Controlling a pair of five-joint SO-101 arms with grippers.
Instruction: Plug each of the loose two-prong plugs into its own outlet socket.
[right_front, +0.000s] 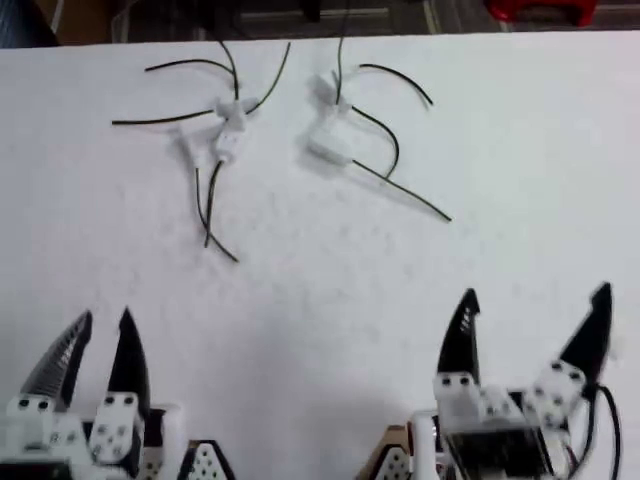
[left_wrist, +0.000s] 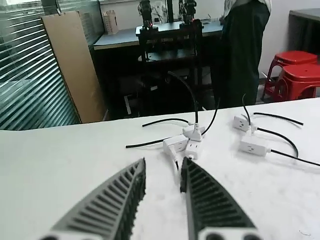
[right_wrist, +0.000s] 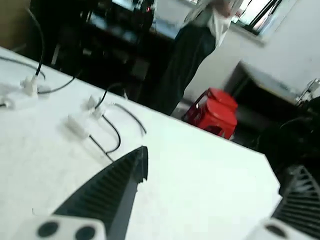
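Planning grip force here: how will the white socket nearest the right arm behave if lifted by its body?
The socket looks small and boxy, so it is probably light, rigid and unlikely to roll. Its thin black cord lies slack, so it is likely floppy and would trail behind, perhaps tugging slightly.

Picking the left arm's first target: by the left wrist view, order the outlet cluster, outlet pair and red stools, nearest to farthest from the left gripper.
1. Outlet cluster, on the table ahead of the left gripper.
2. Outlet pair, farther out, to the robot's right.
3. Red stools, beyond the table.
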